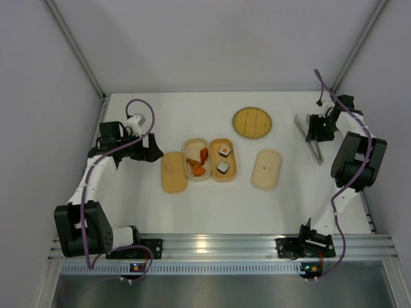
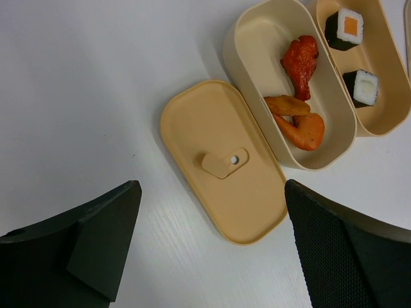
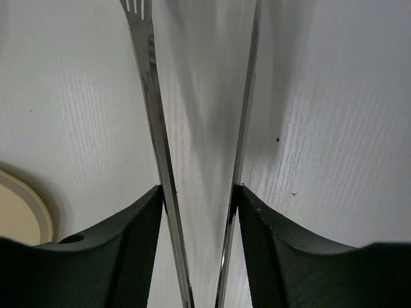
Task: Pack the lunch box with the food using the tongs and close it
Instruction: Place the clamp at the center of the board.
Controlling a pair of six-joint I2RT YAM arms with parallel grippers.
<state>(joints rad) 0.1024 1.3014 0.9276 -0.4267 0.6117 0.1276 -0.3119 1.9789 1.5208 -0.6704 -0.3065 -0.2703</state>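
Overhead and close left-wrist views share the lunch box (image 1: 194,147).

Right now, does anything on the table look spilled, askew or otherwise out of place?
Nothing stands out. The orange-red pieces and two black-wrapped rice rolls sit inside the beige oval trays. The beige lids lie flat on the table, one on each side of the trays. The right hand grips the slim silvery metal tongs.

No text, label, brand, number or sign can be read in any of the three views.
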